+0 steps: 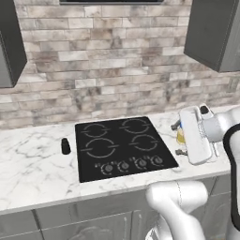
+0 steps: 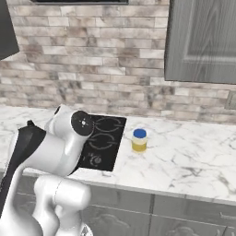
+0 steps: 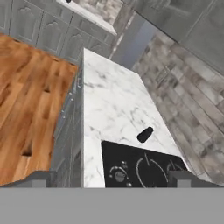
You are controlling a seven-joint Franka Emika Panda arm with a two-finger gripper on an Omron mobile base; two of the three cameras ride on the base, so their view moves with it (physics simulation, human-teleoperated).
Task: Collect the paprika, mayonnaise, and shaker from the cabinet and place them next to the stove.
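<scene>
The black stove (image 1: 123, 146) is set in the white marble counter (image 1: 33, 168). A small black shaker (image 1: 65, 146) stands on the counter just left of it, and it also lies beyond the stove's (image 3: 144, 168) edge as the shaker (image 3: 145, 134) in the hand view. The mayonnaise (image 2: 139, 140), pale yellow with a blue lid, stands on the counter right of the stove (image 2: 103, 140). My gripper (image 1: 177, 139) hangs open and empty over the stove's right edge, pointing left, with the mayonnaise (image 1: 181, 137) partly hidden behind it. The grey cabinet (image 2: 203, 41) hangs upper right. The paprika is out of view.
A brick wall (image 1: 117, 65) backs the counter. Another dark wall cabinet (image 1: 9, 42) hangs at the upper left. Grey drawer fronts (image 2: 184, 216) run below the counter. A wooden floor (image 3: 26, 96) lies beside the counter's end in the hand view.
</scene>
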